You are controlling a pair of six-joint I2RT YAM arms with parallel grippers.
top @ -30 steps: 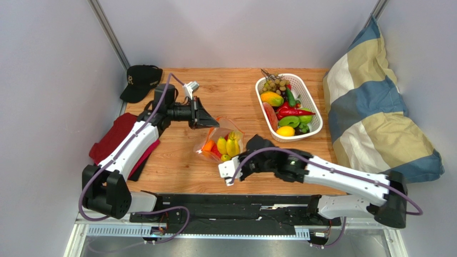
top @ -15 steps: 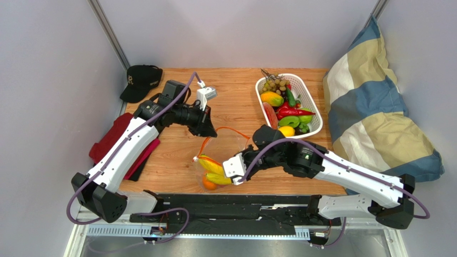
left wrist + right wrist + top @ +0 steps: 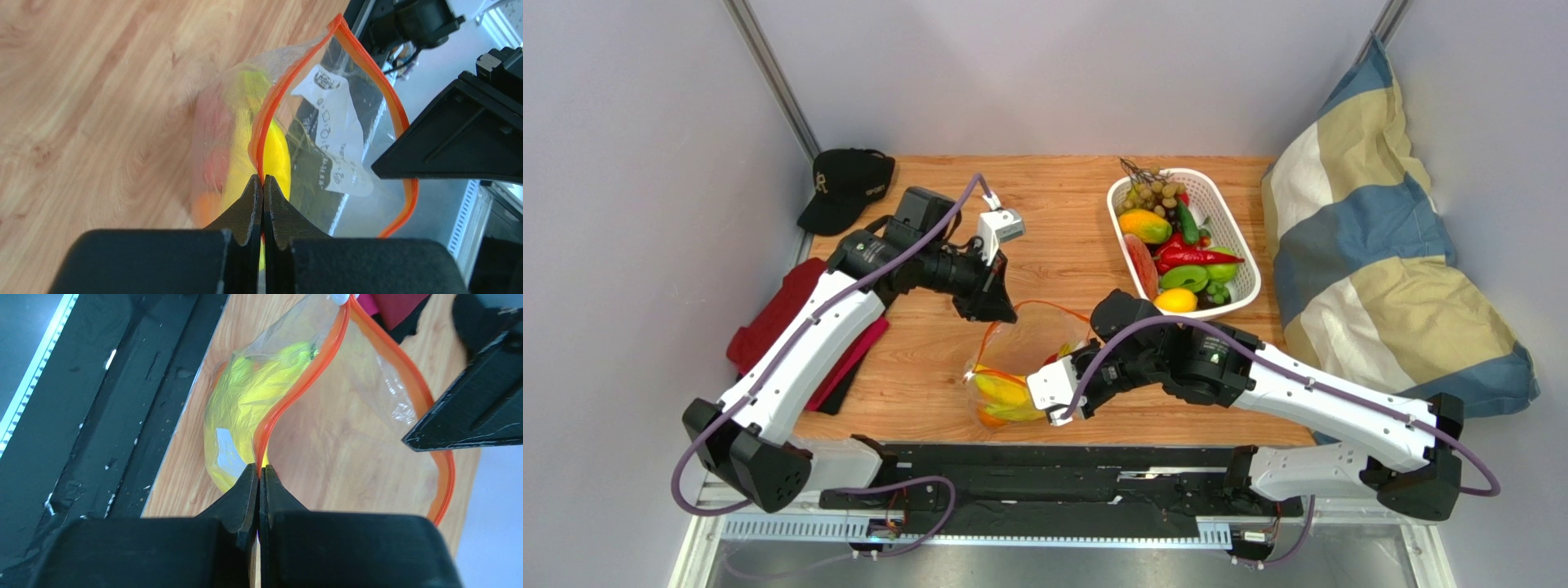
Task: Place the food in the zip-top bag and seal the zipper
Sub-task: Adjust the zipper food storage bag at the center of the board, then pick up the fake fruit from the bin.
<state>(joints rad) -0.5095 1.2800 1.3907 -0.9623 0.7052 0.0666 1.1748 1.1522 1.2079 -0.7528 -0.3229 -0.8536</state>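
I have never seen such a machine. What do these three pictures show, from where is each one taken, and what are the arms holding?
This is a robot: a left arm and a right arm, bolted to a wooden table. One picture looks down from above; the other two come from a small camera on each wrist. The left gripper and the right gripper are each shut on the orange zipper of a clear zip-top bag, holding its mouth open between them. Yellow toy bananas are inside. Also on the table: a white basket of more toy food, a black cap and a red cloth.
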